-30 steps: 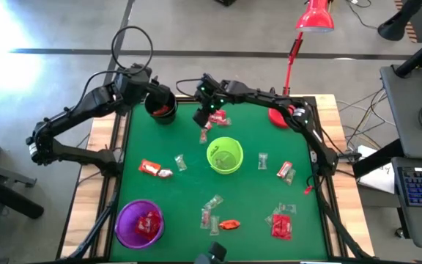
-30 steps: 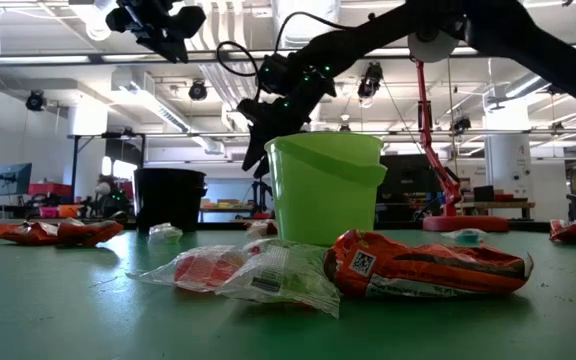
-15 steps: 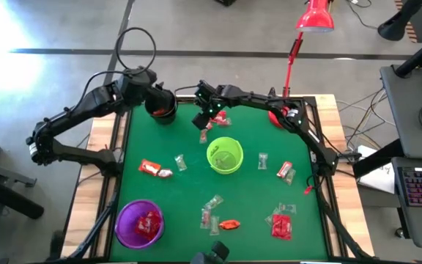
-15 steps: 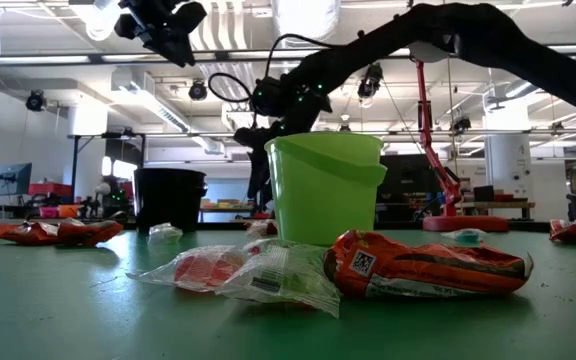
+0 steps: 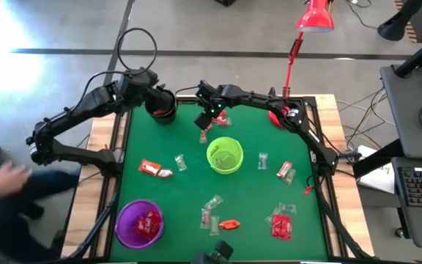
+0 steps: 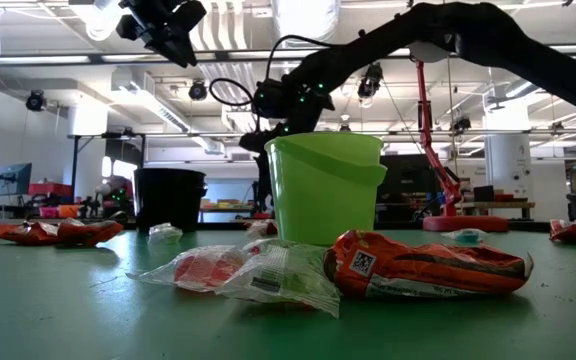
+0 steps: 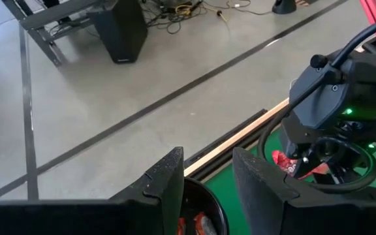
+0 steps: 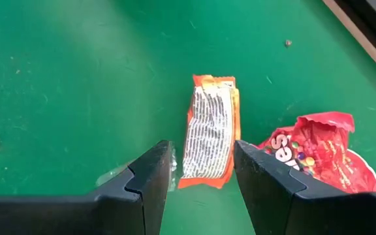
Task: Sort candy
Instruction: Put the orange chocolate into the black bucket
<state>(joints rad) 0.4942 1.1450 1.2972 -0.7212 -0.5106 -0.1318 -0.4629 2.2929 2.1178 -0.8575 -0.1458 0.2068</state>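
Candy: some lying sorted in the purple cup [image 5: 139, 223] and black cup [image 5: 161, 105]; most is lying loose across the mat [image 5: 182, 191]. My right gripper [image 8: 200, 171] is hovering spread over an orange packet [image 8: 209, 132]. My left gripper [image 7: 207, 177] is hanging spread above the black cup.

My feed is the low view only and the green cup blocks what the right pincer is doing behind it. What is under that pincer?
Observer: The right pincer is open, straddling an orange candy pack lying flat on the green mat.
Operator: Anything close beside it?
Observer: A red Skittles bag lies next to the pack, crumpled and apart from it.
Operator: And the left pincer?
Observer: The left pincer hovers open over the black cup at the table's far left corner; red wrappers show inside the cup.
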